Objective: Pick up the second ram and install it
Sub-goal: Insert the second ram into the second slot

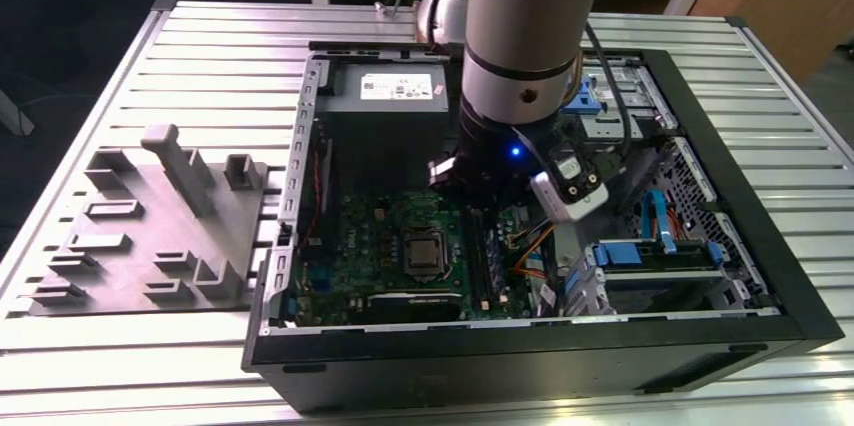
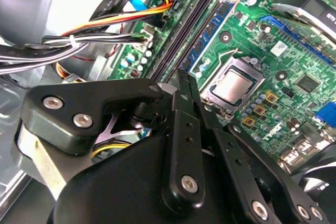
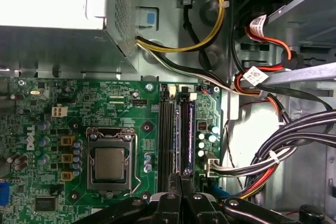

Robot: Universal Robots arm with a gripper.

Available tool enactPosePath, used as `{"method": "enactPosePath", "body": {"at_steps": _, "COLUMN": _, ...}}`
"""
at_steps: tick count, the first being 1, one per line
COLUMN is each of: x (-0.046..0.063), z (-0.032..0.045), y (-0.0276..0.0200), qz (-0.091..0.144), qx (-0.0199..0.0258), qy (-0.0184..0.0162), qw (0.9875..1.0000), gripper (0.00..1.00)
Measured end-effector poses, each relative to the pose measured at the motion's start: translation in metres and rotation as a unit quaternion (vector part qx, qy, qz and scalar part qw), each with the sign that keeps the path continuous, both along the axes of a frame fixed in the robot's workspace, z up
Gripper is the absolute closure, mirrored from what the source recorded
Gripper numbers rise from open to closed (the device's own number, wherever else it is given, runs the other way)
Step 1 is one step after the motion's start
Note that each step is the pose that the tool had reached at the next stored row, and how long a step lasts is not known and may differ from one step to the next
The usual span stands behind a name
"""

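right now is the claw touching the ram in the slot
Cannot tell. In the first wrist view the claw overlaps one end of the ram, hiding any contact or gap.

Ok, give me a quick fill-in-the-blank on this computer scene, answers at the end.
1. The case stands on a slatted ___.
2. In the exterior view, the grey fixture lies to the case's ___.
3. The gripper hangs over the ___, near a ram seated in its slot.
Missing words: table; left; motherboard.
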State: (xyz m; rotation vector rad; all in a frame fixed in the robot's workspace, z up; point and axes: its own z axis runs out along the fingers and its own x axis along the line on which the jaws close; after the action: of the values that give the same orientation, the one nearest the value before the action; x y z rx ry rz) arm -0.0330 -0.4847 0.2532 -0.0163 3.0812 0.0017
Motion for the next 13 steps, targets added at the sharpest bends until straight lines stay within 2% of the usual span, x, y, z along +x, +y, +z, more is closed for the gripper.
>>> {"method": "enactPosePath", "body": {"at_steps": 13, "x": -0.0040, "z": -0.0070, "y": 0.0000, "qz": 0.000, "qx": 0.0037, "qy": 0.0000, "qw": 1.0000, "gripper": 0.89}}
